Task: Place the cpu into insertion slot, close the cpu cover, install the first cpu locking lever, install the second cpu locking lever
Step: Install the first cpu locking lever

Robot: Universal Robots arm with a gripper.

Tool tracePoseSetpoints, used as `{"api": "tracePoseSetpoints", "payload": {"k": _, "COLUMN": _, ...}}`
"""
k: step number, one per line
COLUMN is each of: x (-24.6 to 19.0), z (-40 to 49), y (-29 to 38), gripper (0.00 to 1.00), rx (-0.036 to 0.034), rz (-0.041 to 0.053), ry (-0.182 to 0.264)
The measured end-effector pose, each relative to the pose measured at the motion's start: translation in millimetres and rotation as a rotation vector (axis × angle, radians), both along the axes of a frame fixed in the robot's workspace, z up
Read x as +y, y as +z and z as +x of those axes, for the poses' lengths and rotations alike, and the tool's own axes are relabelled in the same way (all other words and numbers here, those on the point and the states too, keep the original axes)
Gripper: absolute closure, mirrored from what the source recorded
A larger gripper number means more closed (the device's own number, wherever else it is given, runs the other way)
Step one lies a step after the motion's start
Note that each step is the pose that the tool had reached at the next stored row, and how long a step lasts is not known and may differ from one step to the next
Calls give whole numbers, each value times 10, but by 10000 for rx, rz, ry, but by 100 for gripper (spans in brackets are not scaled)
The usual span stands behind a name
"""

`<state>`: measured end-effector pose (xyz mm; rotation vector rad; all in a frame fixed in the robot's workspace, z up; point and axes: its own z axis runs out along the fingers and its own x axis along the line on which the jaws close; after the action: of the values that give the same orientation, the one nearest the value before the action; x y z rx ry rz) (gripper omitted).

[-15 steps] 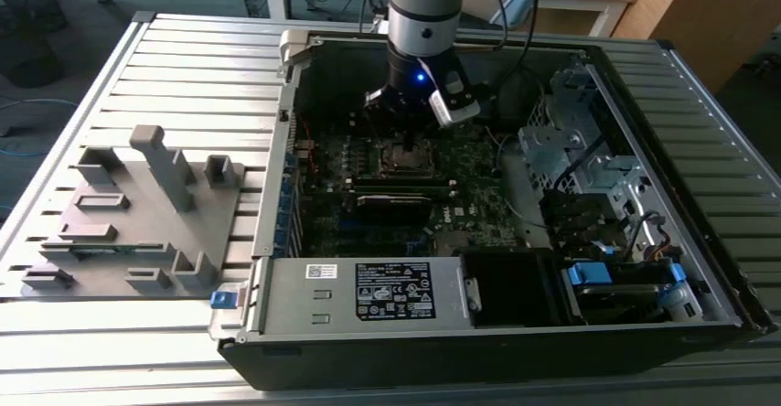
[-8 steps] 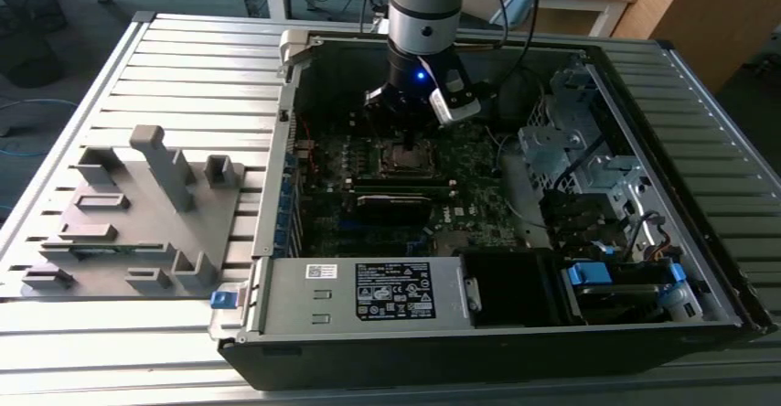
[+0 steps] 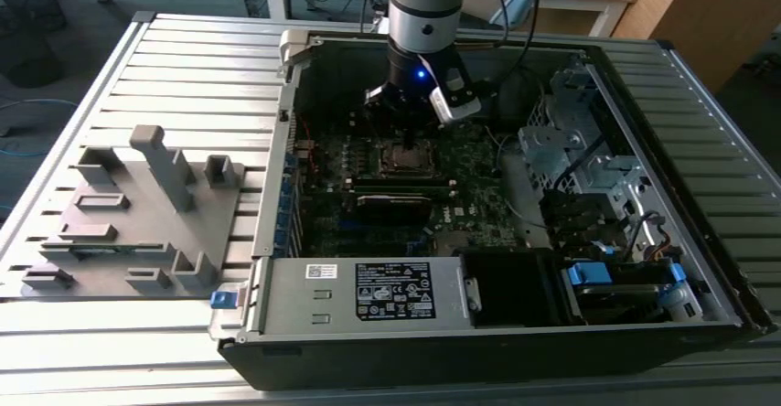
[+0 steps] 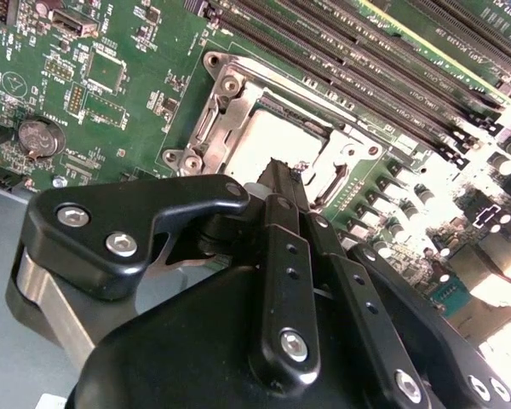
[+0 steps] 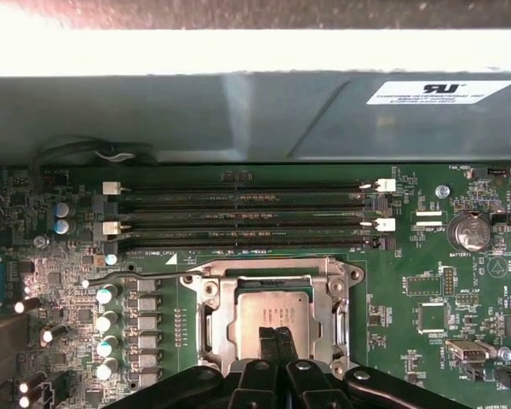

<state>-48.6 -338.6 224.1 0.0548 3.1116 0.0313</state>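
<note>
Taking the gripper as six o'clock from the cpu: fingertips pressed together over the chip's near edge. Framing the cpu, the silvery cpu cover. At twelve o'clock, long memory slots, then a grey metal wall. At nine, a column of capacitors. At two, a coin battery.

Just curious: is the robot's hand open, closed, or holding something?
The hand is closed, fingertips together over the cpu, nothing seen between them.
</note>
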Motion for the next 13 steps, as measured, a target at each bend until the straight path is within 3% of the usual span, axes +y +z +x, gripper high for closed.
{"api": "tracePoseSetpoints", "payload": {"k": 13, "x": 0, "z": 0, "y": 32, "gripper": 90, "rx": 0, "rz": 1, "ry": 0}}
